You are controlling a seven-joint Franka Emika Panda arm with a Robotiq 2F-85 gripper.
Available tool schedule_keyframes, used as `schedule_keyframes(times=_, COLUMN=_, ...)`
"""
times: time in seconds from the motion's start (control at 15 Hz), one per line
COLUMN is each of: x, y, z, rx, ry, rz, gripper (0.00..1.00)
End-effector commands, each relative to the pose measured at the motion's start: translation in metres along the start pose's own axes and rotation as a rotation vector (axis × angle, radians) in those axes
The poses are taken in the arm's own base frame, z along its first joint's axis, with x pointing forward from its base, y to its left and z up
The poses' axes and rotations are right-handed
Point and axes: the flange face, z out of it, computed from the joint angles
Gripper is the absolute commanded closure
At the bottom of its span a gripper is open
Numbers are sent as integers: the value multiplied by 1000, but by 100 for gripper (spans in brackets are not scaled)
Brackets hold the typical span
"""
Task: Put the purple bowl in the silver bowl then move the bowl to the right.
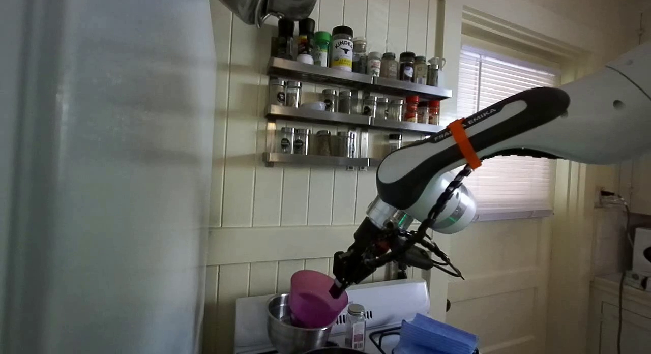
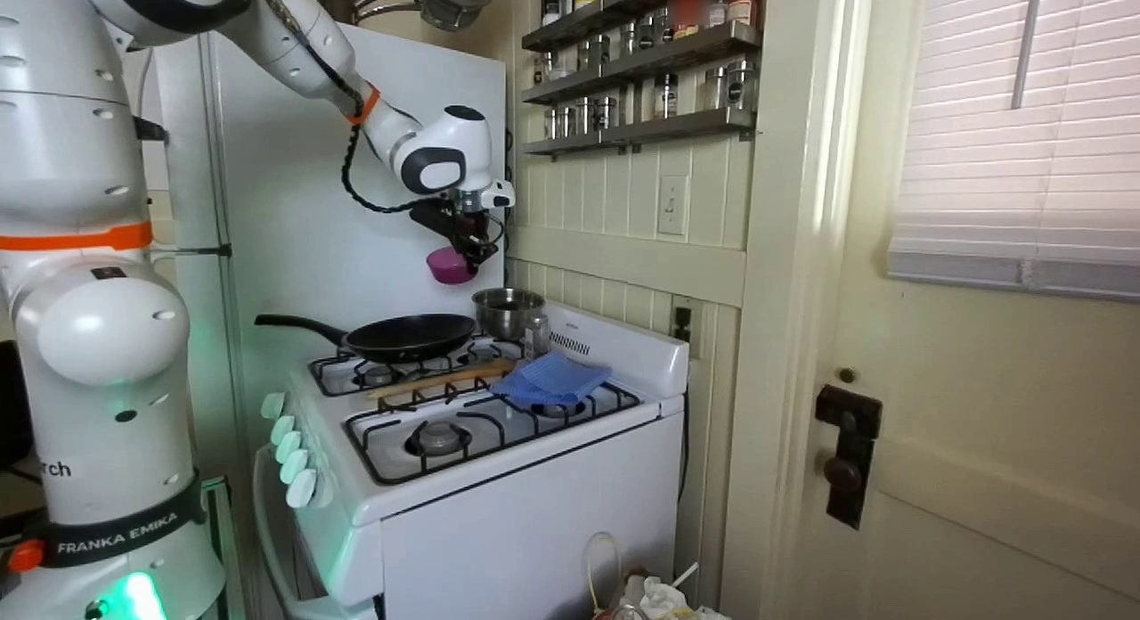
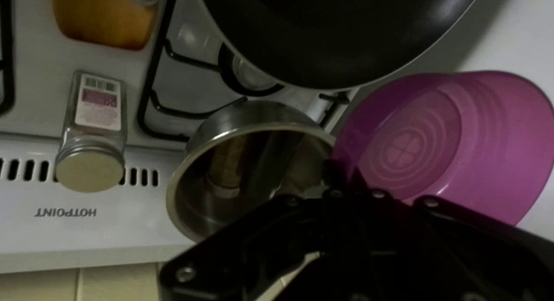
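My gripper (image 3: 342, 173) is shut on the rim of the purple bowl (image 3: 493, 132), with one finger on each side of its wall. The purple bowl hangs tilted in the air, also in both exterior views (image 1: 313, 300) (image 2: 448, 266). The silver bowl (image 2: 508, 315) stands at the back of the stove, below the purple bowl and a little to its right in that exterior view. In the wrist view the silver bowl (image 3: 255, 113) lies left of the purple bowl, and its inside looks empty apart from reflections. The fingertips (image 1: 336, 290) are partly hidden by dark shadow in the wrist view.
A black frying pan (image 2: 410, 337) sits beside the silver bowl on the stove. A spice jar (image 3: 95, 132) stands on its other side. A blue cloth-like thing (image 2: 554, 379) and a wooden utensil (image 2: 441, 384) lie nearby. The fridge (image 2: 374, 183) and the stove's back panel (image 2: 614, 353) border the area.
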Motion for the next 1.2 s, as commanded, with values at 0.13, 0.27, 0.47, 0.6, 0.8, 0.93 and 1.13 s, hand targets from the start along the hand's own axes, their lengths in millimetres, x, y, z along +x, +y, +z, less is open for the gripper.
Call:
schedule_keyframes(times=0.13, x=31, y=14, z=55, rx=-52, ry=69, rz=34, gripper=99)
schedule_keyframes(times=0.27, x=43, y=18, z=70, rx=-68, ry=109, rz=42, gripper=99)
schedule_keyframes(times=0.47, x=62, y=24, z=73, rx=-75, ry=142, rz=64, gripper=99)
schedule_keyframes(times=0.6, x=72, y=30, z=73, rx=-85, ry=151, rz=83, gripper=99)
schedule_keyframes(times=0.8, x=78, y=41, z=77, rx=-111, ry=131, rz=115, gripper=99)
schedule_keyframes(times=0.93, x=78, y=48, z=82, rx=-141, ry=115, rz=129, gripper=99)
schedule_keyframes(times=1.13, x=76, y=51, z=95, rx=-159, ry=89, rz=137, gripper=99)
